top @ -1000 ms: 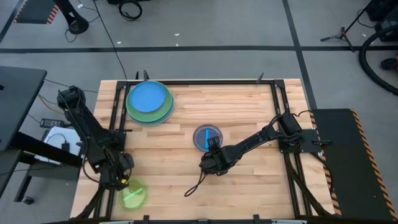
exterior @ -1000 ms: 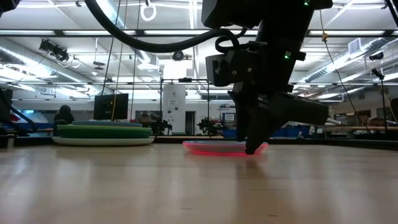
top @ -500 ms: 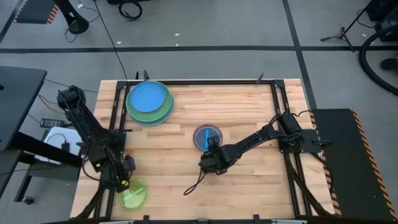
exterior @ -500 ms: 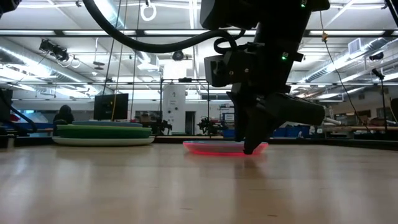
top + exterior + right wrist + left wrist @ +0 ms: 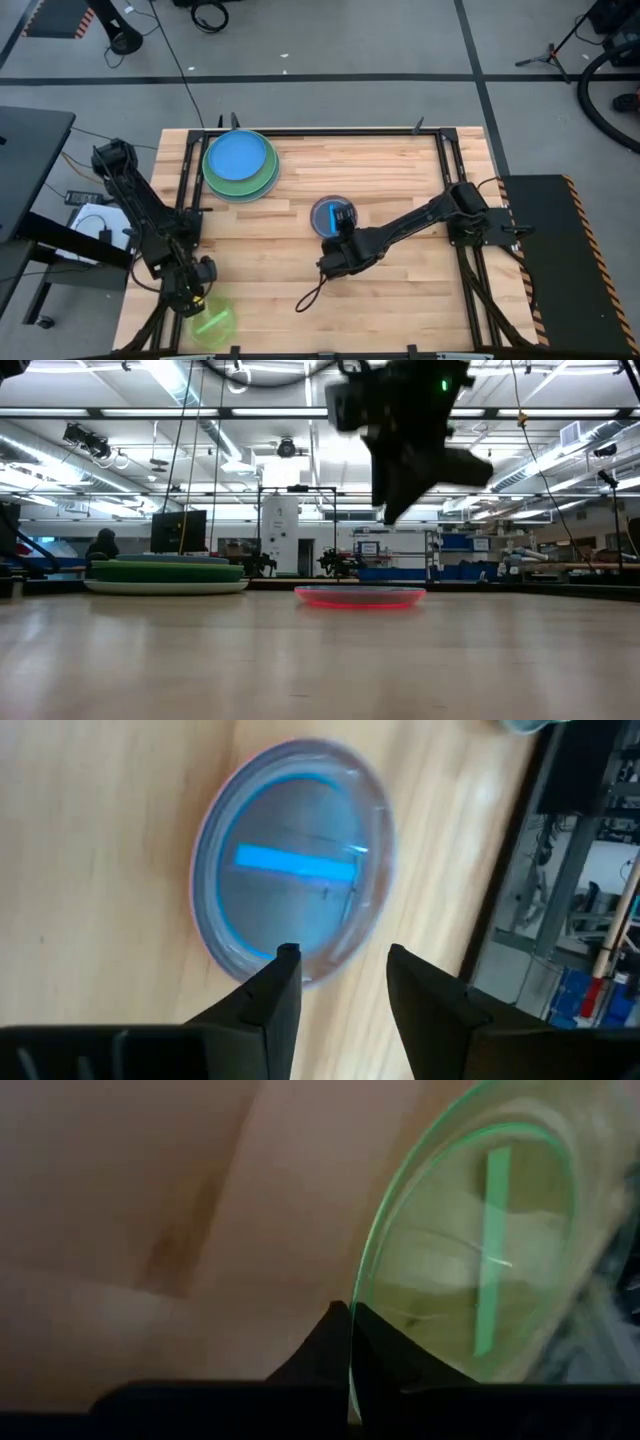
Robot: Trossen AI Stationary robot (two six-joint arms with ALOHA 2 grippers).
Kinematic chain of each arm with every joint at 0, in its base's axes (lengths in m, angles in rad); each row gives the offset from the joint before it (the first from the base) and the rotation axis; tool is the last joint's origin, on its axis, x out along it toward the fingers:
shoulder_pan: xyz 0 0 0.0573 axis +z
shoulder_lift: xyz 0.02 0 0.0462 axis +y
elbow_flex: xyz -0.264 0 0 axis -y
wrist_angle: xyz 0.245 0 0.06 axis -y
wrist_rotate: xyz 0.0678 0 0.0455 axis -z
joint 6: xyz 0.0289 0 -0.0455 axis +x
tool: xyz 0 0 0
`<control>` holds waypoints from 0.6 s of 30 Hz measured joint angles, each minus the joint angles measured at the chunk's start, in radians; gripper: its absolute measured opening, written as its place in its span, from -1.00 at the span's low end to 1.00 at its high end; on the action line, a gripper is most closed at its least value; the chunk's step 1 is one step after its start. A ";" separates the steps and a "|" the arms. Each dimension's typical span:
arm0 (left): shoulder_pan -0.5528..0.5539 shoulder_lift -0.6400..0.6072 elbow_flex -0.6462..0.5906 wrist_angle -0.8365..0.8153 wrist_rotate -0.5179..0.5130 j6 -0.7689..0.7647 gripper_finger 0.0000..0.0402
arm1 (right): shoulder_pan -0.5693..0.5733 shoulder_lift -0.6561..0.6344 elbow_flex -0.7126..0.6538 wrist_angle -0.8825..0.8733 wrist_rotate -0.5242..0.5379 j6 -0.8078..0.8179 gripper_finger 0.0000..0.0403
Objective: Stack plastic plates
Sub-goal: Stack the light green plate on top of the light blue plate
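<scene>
**Right arm lifted clear while left pinched the lime plate**

The big stack (image 5: 240,165) sat upper left of the table (image 5: 400,290). The small teal-on-pink stack (image 5: 333,215) lay at centre, directly ahead of the right gripper (image 5: 338,982), fingers apart and empty, which had risen since a second earlier. At lower left, the left gripper (image 5: 345,1345) clamped the lime plate (image 5: 213,322) by its rim, dragged slightly lower.

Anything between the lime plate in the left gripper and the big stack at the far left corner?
Nothing visible. Left gripper grips the lime plate at the near left edge; only bare table lies before the stack.
</scene>
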 joint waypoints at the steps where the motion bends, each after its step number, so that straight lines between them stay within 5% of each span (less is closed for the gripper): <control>1: 0.008 -0.001 0.015 -0.007 -0.010 0.012 -0.96 | 0.001 -0.008 0.015 -0.014 0.000 0.003 -0.23; 10: 0.203 -0.001 0.128 -0.105 -0.061 0.265 -0.98 | 0.023 -0.094 0.026 0.010 -0.003 0.149 -0.23; 18: 0.677 -0.001 0.149 -0.157 0.140 0.552 -0.97 | 0.091 -0.094 -0.037 0.085 -0.086 0.264 -0.23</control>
